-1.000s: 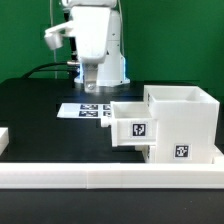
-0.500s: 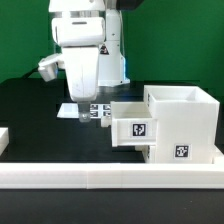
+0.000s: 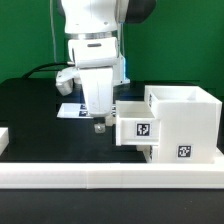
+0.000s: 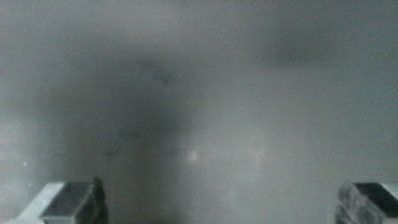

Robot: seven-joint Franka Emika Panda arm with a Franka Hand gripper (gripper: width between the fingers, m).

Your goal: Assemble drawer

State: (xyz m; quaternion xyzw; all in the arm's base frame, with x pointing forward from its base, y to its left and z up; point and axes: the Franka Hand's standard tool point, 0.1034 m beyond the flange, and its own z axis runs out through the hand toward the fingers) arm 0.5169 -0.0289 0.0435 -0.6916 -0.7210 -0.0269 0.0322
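Observation:
The drawer's tall white housing (image 3: 185, 120) stands at the exterior view's right, with a square tag on its front. One shallow white tray (image 3: 135, 128), also tagged, sticks out of the housing toward the exterior view's left. My gripper (image 3: 99, 125) hangs low over the black table just left of that tray, touching its knob. In the wrist view my gripper (image 4: 222, 205) is open and empty, with the fingertips (image 4: 80, 203) at the picture's edges. The rest of that view is a grey blur.
The marker board (image 3: 72, 110) lies on the table behind the gripper, partly hidden by it. A long low white rail (image 3: 110, 178) runs along the front. A small white part (image 3: 3, 140) shows at the exterior view's left edge.
The arm has come forward and down from the back, then toward the exterior view's right, close beside the tray. The drawer parts have shifted slightly to the right.

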